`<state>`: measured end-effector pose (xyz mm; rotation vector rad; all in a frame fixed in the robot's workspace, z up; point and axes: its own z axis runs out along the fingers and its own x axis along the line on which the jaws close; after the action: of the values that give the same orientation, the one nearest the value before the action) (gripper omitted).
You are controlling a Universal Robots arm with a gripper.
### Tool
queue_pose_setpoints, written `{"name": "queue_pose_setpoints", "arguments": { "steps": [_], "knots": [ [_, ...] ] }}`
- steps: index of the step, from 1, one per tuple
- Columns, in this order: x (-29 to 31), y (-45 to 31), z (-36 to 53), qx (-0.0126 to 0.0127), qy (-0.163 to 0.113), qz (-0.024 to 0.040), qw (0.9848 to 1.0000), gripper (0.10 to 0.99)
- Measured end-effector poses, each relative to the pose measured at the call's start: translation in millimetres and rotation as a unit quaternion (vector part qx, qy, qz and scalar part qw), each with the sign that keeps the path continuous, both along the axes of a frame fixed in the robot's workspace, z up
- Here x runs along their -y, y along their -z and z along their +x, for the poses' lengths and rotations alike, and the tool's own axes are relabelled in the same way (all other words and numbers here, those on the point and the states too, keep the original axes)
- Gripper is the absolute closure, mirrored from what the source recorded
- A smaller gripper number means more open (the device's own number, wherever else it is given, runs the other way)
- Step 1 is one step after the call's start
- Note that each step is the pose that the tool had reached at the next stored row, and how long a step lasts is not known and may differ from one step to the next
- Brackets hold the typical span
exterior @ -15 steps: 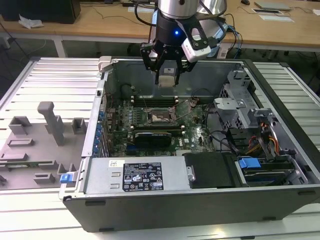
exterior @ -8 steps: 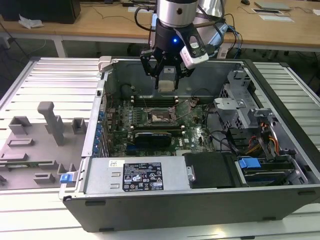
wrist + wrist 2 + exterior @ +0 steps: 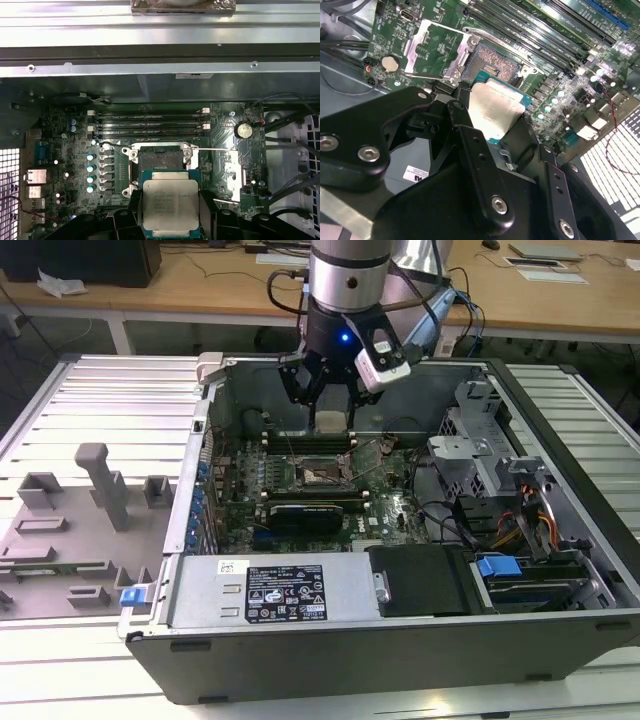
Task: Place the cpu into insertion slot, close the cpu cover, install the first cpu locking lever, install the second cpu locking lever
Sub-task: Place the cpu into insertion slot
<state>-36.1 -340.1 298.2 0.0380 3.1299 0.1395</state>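
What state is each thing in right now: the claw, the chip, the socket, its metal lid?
gripper: shut on the cpu.
cpu: held in the air, not yet in the insertion slot.
insertion slot: empty, uncovered.
cpu cover: flipped open beside the slot.
computer case: side open.

Pale silvery-beige cpu (image 3: 170,202) with a teal-green border — black fingers (image 3: 456,112), dark green motherboard (image 3: 65,150), silvery cpu cover (image 3: 232,170)
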Motion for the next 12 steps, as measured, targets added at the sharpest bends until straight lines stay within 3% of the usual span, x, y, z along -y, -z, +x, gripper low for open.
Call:
{"name": "queue_pose_setpoints", "arguments": {
  "steps": [3,7,10,12],
  "knots": [
    [0.0,9.1,-1.7,0.0012,0.0,0.0,1.0,0.545],
    [0.0,12.4,-2.6,0.0015,0.0,-0.0001,1.0,0.545],
    [0.0,13.8,-2.6,0.0014,0.023,-0.0002,0.9997,0.545],
    [0.0,14.5,-2.6,0.0015,0.068,-0.0003,0.9977,0.545]
  ]
}}
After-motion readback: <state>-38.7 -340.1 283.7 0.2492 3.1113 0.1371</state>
